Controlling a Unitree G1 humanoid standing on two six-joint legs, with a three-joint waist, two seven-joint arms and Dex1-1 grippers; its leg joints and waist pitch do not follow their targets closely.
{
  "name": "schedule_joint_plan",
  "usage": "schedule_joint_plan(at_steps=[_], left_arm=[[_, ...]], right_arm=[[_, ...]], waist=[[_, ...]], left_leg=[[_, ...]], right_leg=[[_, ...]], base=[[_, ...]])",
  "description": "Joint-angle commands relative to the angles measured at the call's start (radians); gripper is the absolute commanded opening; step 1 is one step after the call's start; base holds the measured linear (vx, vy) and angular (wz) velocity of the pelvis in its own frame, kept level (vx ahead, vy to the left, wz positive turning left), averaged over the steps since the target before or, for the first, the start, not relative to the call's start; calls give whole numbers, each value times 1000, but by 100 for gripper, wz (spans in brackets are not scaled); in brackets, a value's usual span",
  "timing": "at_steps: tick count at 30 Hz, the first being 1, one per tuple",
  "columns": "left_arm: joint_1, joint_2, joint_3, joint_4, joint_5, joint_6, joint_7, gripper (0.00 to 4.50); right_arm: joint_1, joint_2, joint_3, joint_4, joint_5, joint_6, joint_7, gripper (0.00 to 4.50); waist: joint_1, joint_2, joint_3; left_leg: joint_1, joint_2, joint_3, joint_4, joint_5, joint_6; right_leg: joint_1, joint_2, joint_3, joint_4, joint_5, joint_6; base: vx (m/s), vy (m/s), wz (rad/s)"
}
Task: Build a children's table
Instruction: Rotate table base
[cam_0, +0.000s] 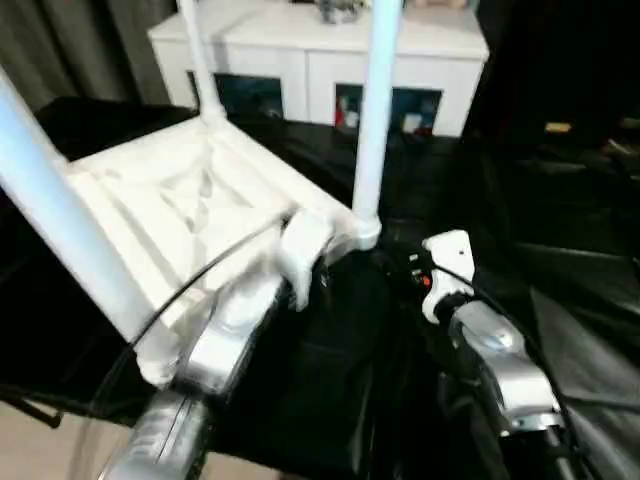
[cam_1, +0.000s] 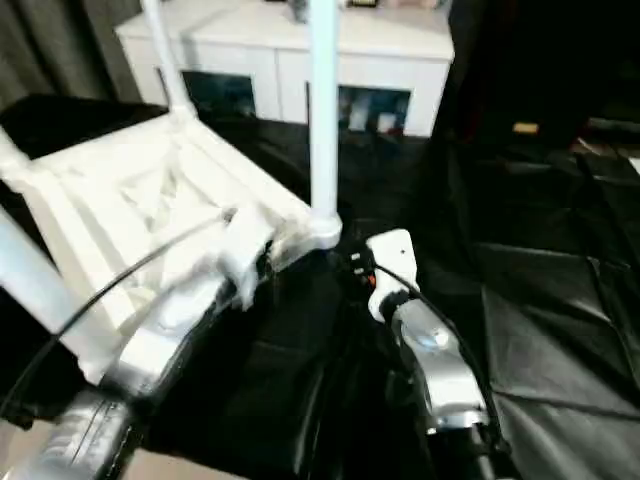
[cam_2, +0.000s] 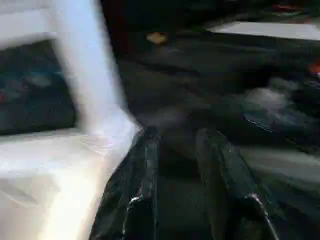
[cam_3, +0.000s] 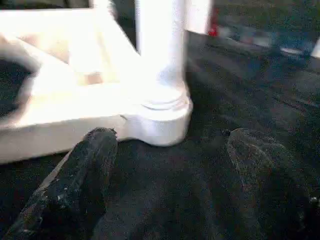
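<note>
The children's table (cam_0: 170, 200) lies upside down on black cloth, its ribbed underside facing up. Four round white legs stand up from its corners: one near me on the left (cam_0: 50, 210), one at the left corner mostly out of view, one at the back (cam_0: 200, 60), and one at the right corner (cam_0: 375, 110). My left gripper (cam_2: 179, 137) is open beside the base of the right-corner leg (cam_2: 95, 85), with one finger (cam_2: 145, 165) close against the table's rim and nothing between the fingers. My right gripper (cam_3: 172, 140) is wide open just in front of that corner's socket (cam_3: 162, 117), without touching it.
A white cabinet (cam_0: 320, 60) with dark glass doors stands behind the table. Crumpled black cloth (cam_0: 560, 280) covers the surface to the right. A black cable (cam_0: 200, 275) arcs over my left forearm. Pale floor (cam_0: 40, 450) shows at the near left.
</note>
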Motion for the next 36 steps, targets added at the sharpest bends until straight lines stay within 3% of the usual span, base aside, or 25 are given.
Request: schedule_joint_plan(at_steps=[1,3,4,5,6,7,9,10,13,18,20,22,25,26,27,30,31,33,34,35,36], left_arm=[[22,71,-35,-149,-54,99,-54,138],[74,155,-63,-275,-105,181,-86,138],[102,188,-62,-344,-139,225,-104,138],[133,223,-57,-415,-189,277,-119,138],[138,229,-57,-425,-196,283,-122,138],[189,282,-45,-518,-258,359,-160,138],[244,326,-26,-588,-267,423,-199,138],[270,350,-17,-622,-278,458,-216,138],[346,462,47,-754,-433,619,-221,168],[433,543,181,-819,-562,700,-188,210],[471,554,233,-829,-580,718,-190,216],[582,590,379,-813,-580,745,-221,224],[752,651,587,-700,-574,742,-307,254],[755,652,591,-697,-574,741,-309,254],[791,666,643,-654,-568,727,-327,270],[825,682,730,-590,-546,684,-355,295],[825,682,731,-589,-546,684,-355,303],[821,680,793,-560,-537,633,-374,312],[788,673,835,-544,-558,609,-378,320],[782,672,842,-541,-562,605,-378,334],[759,667,861,-535,-582,600,-375,342]], right_arm=[[5,-11,25,-22,14,-4,40,386],[2,-15,38,-21,17,-4,62,386],[-1,-14,43,-15,16,-5,67,386],[-7,-11,47,-3,12,-8,68,386],[-8,-11,48,-1,11,-9,68,386],[-18,-7,55,22,4,-17,72,386],[-27,-5,60,35,0,-21,79,386],[-30,-5,62,38,1,-22,84,386],[-37,-11,63,50,0,-27,97,386],[-33,-22,64,55,-1,-36,103,386],[-31,-23,64,54,-1,-37,103,386],[-27,-25,62,55,-2,-41,104,386],[-27,-28,65,69,-9,-51,106,386],[-27,-28,65,69,-9,-52,106,386],[-29,-28,67,76,-10,-55,107,386],[-35,-29,71,92,-15,-58,106,386],[-35,-29,71,92,-15,-58,106,386],[-43,-31,75,109,-29,-54,92,386],[-53,-30,75,129,-37,-56,81,386],[-54,-30,76,132,-39,-57,79,386],[-61,-29,76,144,-43,-59,74,386]], waist=[[3,-3,-58],[4,-6,-50],[2,-8,-43],[2,-18,-41],[3,-13,-39],[4,-9,-42],[-1,-11,-35],[-1,-11,-35],[-1,-8,-36],[-2,-2,-36],[-5,-4,-37],[-10,-4,-37],[-21,-5,-35],[-21,-5,-35],[-21,-1,-34],[-20,-4,-30],[-16,0,-30],[-13,-2,-30],[-14,-13,-30],[-10,-7,-28],[-10,-7,-31]], left_leg=[[9,23,7,-70,-180,85],[9,24,6,-79,-242,49],[15,23,7,-83,-300,10],[16,24,8,-87,-319,4],[15,23,5,-91,-334,-12],[18,25,5,-88,-336,-26],[13,21,2,-94,-353,-34],[18,19,3,-93,-363,-37],[16,17,2,-93,-360,-43],[16,12,3,-90,-349,-45],[13,12,2,-90,-341,-46],[10,11,2,-89,-324,-40],[11,9,1,-89,-356,-32],[11,9,1,-89,-356,-32],[17,12,-1,-91,-371,-30],[23,15,0,-94,-409,-27],[26,16,-1,-95,-417,-31],[25,16,-3,-97,-421,-33],[24,17,-3,-97,-418,-33],[26,16,-4,-99,-426,-37],[30,16,-3,-96,-427,-43]], right_leg=[[55,-30,22,-40,-84,-265],[53,-31,24,-48,-191,-239],[46,-27,25,-53,-280,-208],[45,-27,26,-57,-314,-196],[44,-29,27,-59,-361,-177],[42,-32,28,-51,-355,-178],[40,-24,27,-58,-381,-152],[35,-22,28,-61,-395,-140],[37,-21,28,-57,-382,-140],[37,-14,27,-54,-342,-148],[40,-15,27,-52,-334,-145],[42,-12,27,-51,-316,-144],[36,-12,27,-59,-373,-129],[36,-12,27,-59,-373,-129],[31,-10,30,-62,-376,-129],[25,-8,32,-65,-371,-143],[24,-9,33,-65,-375,-142],[26,-12,34,-65,-379,-141],[29,-11,34,-64,-371,-141],[26,-12,35,-64,-383,-140],[25,-12,35,-62,-375,-145]], base=[[0,0,0],[0,0,0],[0,0,0],[0,0,0],[0,0,0],[0,0,0],[0,0,0],[0,0,0],[0,0,0],[0,0,0],[0,0,0],[0,0,0],[0,0,0],[0,0,0],[0,0,0],[0,0,0],[0,0,0],[0,0,0],[0,0,0],[0,0,0],[0,0,0]])
